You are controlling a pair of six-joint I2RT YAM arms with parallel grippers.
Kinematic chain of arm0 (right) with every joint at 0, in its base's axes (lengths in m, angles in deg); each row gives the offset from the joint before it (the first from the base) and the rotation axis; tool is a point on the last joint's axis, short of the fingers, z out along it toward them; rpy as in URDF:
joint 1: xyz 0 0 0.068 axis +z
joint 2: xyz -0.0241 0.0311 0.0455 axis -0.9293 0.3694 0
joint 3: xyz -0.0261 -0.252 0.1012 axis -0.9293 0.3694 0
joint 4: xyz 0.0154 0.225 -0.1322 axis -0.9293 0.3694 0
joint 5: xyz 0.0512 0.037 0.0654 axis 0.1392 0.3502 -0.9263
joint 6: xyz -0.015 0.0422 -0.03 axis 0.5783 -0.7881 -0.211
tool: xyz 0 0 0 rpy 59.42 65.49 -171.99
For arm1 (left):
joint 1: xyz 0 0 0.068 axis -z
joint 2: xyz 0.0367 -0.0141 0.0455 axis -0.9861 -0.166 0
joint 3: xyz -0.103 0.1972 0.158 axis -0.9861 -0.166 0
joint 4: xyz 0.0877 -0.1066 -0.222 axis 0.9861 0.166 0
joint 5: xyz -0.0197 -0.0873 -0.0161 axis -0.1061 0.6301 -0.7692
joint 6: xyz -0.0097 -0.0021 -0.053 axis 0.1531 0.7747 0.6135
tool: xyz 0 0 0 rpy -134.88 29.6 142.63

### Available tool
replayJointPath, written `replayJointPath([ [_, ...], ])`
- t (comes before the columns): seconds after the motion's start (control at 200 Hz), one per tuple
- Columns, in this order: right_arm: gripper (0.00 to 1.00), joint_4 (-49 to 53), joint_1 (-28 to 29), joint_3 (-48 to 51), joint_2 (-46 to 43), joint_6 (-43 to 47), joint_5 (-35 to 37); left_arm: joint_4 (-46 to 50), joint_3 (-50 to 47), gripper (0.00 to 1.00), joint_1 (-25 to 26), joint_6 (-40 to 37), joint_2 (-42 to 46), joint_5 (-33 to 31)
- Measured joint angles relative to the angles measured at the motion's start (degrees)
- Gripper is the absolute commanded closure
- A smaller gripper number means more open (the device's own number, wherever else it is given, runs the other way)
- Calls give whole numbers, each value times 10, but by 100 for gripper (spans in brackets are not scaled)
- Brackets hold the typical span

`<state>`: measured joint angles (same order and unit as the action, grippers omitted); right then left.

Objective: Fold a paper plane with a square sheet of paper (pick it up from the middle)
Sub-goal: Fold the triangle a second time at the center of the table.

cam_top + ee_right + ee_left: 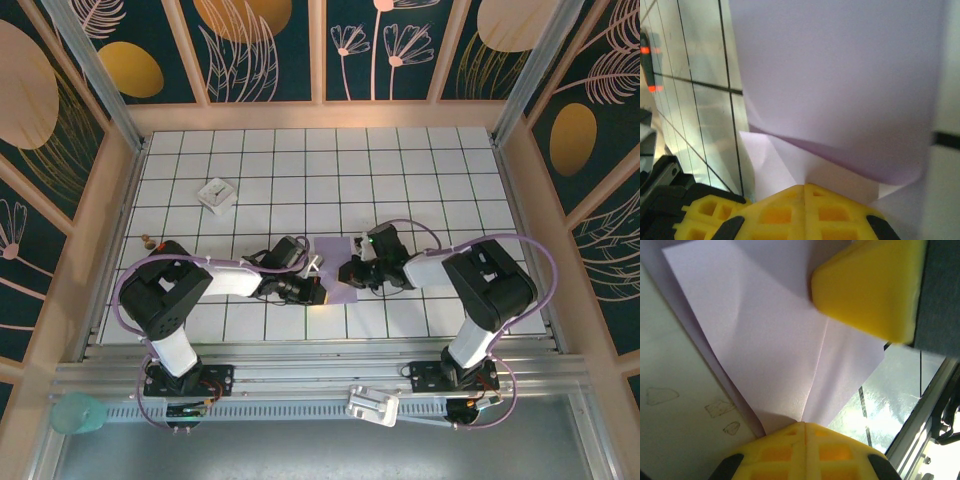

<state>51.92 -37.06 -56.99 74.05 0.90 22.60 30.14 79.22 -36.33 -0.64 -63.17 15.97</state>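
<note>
The lavender square sheet of paper [335, 262] lies partly folded at the middle of the tiled table, between my two grippers. In the left wrist view the sheet [780, 340] shows a centre crease running into my left gripper [805, 423], whose yellow fingers are shut on its edge. The right gripper's yellow fingers [870, 285] press on the sheet from the far side. In the right wrist view my right gripper [805, 186] is shut on a folded layer of the sheet [840, 75], with a flap curling over it. From above, the left gripper [320, 292] and right gripper [346, 274] meet at the paper. A finished paper plane is out of view.
A small white block with a dark mark [216, 193] sits at the back left of the table. Two tiny brown bits [148, 241] lie near the left wall. Wooden walls [120, 200] ring the table. A teal cup [75, 412] stands off the table at the front left.
</note>
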Motion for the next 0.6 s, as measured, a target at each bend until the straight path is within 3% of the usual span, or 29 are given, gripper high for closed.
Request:
replayJointPath([
  [0.435,100,50,-108,-23,-10,53,21,-1,3,100,0,0,2,0],
  [0.6,100,54,-99,-16,-60,56,24,3,4,100,0,0,2,0],
])
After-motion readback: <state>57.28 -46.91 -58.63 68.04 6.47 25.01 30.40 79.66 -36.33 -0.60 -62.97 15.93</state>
